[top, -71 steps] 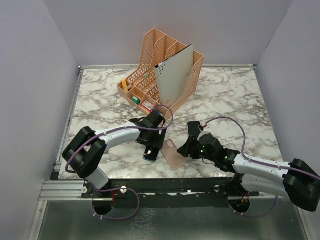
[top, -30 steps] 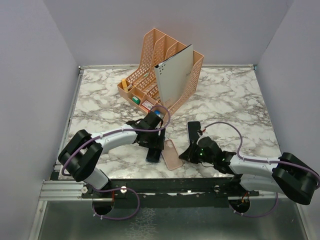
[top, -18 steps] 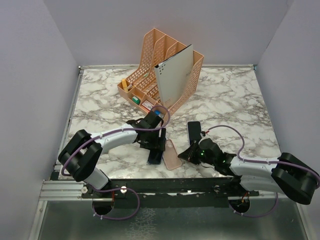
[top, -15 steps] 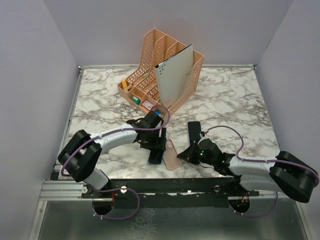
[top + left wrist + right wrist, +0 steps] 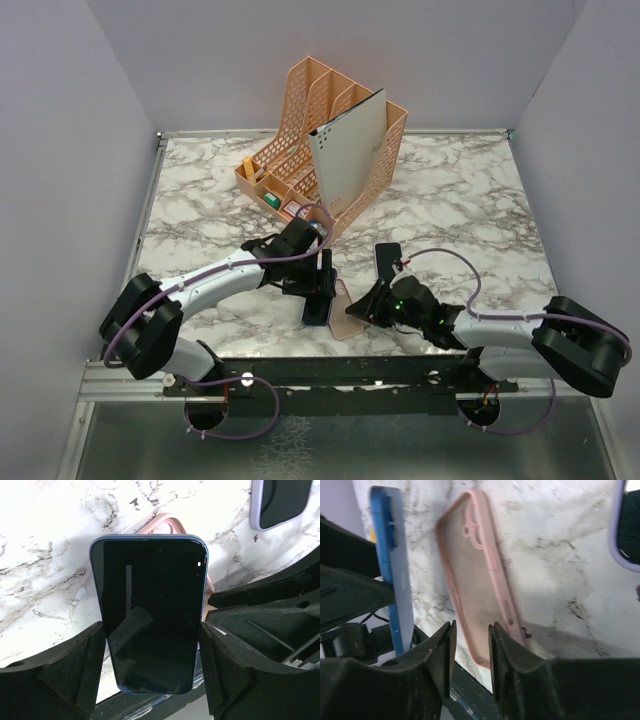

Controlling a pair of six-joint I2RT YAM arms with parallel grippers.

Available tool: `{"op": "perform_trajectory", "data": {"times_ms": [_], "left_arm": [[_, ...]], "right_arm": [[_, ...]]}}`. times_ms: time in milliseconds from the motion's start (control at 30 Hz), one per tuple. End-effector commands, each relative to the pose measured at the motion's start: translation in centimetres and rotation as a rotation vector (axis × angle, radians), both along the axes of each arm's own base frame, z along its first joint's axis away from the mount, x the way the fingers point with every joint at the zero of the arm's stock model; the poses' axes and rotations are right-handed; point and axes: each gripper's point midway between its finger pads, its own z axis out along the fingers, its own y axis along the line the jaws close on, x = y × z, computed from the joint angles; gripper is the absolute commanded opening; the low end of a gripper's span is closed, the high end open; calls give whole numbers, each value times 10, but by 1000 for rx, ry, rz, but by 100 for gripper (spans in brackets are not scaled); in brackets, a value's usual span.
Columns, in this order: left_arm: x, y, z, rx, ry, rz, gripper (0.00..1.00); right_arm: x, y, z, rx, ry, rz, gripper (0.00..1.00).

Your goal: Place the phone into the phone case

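My left gripper [image 5: 318,290] is shut on a blue phone with a dark screen [image 5: 150,610], clamping its long sides between the two pads. It holds the phone steeply tilted just left of the case [image 5: 347,312]. The case is pink and empty [image 5: 480,580], lies hollow side up near the table's front edge, and looks slightly tipped. In the right wrist view the phone [image 5: 392,575] stands on edge left of it. My right gripper [image 5: 470,652] sits at the case's near end. Its jaws are a narrow gap apart over the case's floor, with the right finger [image 5: 502,655] over the case's rim.
A second phone in a lilac case [image 5: 388,258] lies right of the pink case, and also shows in the left wrist view [image 5: 280,502]. A peach desk organiser [image 5: 300,110] holding a grey folder [image 5: 350,155] stands behind. The table's front edge and metal rail are close below.
My left gripper has lifted the phone next to the case. My right gripper has slid left up to the case's near end.
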Motion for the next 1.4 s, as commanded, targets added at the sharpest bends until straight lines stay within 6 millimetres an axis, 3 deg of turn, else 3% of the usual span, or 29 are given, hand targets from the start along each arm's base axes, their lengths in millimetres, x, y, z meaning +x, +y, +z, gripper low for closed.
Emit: {"op": "perform_trajectory", "data": {"times_ms": [0,200,533,767,1033,1233,1300,1367], "left_arm": [[0,-12,26,-95,-11,28,18],[8,-17,41,-155,-35,84,17],[18,-23,49,-176,-62,108,17],[19,-24,50,-194,-67,123,16],[16,-22,50,-212,-63,138,16],[16,-21,52,-221,-70,145,17],[17,-21,54,-227,-76,149,18],[17,-22,55,-229,-81,148,20]], "right_arm": [[5,2,25,-3,-99,35,41],[-7,4,51,112,-207,104,53],[-20,26,92,250,-311,186,60],[-23,43,94,238,-312,218,60],[-6,51,88,158,-316,183,42],[-1,48,86,121,-312,155,8],[0,45,79,96,-288,140,1],[0,42,73,81,-271,130,0]]}}
